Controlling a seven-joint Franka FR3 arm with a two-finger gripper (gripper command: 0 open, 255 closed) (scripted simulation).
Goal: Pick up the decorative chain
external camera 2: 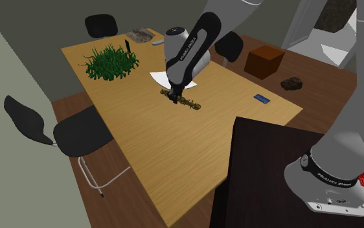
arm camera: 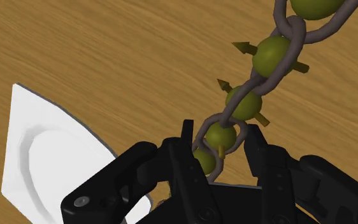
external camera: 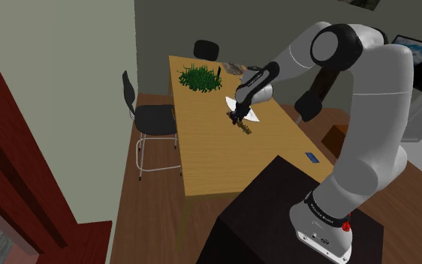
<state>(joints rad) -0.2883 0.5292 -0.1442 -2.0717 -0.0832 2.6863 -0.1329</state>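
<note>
Gripper (arm camera: 221, 135), fingers clasping decorative chain (arm camera: 274, 56) at its end, chain lying on table (arm camera: 107, 51)

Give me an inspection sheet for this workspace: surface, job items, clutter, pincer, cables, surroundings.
Surface: wooden table, bare over most of its near half.
Job's things: decorative chain, grey links with olive spiked balls, lying on the table beside the white plate.
Clutter: green grassy plant; small blue flat item; grey lump at the far end.
Grippers: pincer down at the table, shut on the chain's end nearest the plate.
Cables: nothing seen.
Surroundings: black chair at the table's side; brown box and dark rock on the wood floor; black stand.
</note>
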